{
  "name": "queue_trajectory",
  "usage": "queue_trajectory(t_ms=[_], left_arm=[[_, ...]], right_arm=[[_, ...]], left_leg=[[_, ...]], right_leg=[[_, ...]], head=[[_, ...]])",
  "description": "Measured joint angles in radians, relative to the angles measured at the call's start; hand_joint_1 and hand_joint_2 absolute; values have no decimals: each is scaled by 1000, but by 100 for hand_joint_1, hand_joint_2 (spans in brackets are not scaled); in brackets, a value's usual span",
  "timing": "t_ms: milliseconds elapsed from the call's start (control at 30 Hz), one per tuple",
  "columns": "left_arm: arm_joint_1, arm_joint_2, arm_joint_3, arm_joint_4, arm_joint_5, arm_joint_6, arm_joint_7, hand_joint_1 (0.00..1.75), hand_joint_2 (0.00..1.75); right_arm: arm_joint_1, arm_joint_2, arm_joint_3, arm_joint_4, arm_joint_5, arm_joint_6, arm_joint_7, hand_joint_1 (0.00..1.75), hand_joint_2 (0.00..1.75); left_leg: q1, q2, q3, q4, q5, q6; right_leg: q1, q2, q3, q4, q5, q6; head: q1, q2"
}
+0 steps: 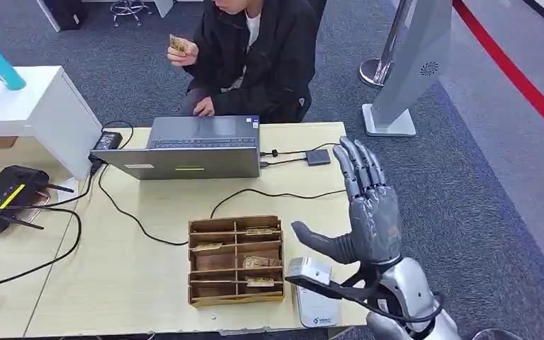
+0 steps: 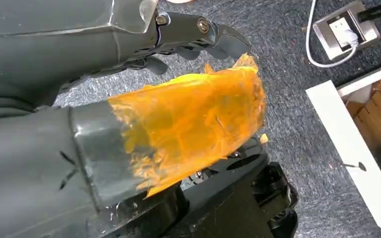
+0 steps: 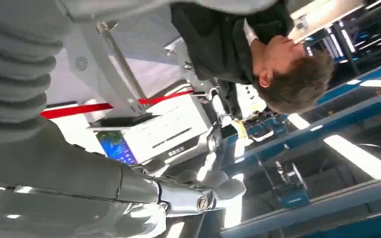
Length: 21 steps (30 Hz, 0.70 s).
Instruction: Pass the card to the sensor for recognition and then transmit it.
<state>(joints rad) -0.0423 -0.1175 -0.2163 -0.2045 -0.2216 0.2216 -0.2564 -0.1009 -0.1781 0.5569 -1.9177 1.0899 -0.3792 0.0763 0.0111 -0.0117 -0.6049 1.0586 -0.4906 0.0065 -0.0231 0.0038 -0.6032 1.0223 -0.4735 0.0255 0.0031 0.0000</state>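
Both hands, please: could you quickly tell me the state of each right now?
Left hand: open; its orange-taped thumb fills the wrist view.
Right hand: open, raised, fingers spread, holding nothing.

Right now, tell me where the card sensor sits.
In the head view, the white sensor lies at the table's near edge, right of the wooden organizer, below the raised right hand.

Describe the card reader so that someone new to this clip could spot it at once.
Start at the pale wooden table with the grey laptop. At the near edge stands a brown compartmented card box; the card reader lies just right of it, under the raised right hand. It is the flat white slab with a small logo.
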Motion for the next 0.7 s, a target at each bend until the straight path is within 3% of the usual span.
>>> queue_trajectory(t_ms=[533,567,700], left_arm=[[0,-2,0,0,5,2,-3,0,0],[-1,-2,0,0,5,2,-3,0,0],[-3,-3,0,0,4,2,0,0,0]], right_arm=[[50,0,62,-31,-14,-19,-45,0,0],[50,0,69,-34,-17,-18,-48,0,175],[51,0,104,-42,-32,-18,-58,0,175]], left_leg=[[0,0,0,0,0,0],[0,0,0,0,0,0],[0,0,0,0,0,0]], right_leg=[[0,0,0,0,0,0],[0,0,0,0,0,0],[0,0,0,0,0,0]], head=[[0,0],[0,0],[0,0]])
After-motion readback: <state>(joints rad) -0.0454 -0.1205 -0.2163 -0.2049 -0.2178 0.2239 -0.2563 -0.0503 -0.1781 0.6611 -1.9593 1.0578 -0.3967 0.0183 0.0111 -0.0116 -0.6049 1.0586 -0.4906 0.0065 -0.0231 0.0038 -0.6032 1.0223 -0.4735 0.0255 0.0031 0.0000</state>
